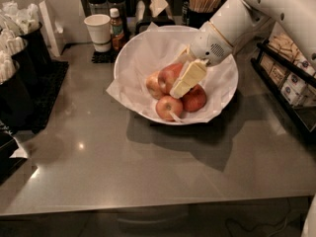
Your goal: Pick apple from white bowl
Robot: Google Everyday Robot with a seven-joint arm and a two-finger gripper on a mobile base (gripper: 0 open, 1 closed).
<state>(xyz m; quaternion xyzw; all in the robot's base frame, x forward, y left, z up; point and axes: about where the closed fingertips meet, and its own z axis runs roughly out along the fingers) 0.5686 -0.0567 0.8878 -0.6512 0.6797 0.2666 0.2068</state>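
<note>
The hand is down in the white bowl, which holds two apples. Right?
No: the camera view shows four apples, not two. The hand is indeed down in the white bowl, close to the largest apple.

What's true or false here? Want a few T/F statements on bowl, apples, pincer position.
1. The white bowl holds four apples. True.
2. The pincer hangs over bare table, outside the bowl. False: it is down inside the bowl, against the apple, the largest one.
3. A paper cup stands behind the bowl, to the left in the camera view. True.
4. The bowl is lined with dark cloth. False: the lining is crinkled white paper.
</note>
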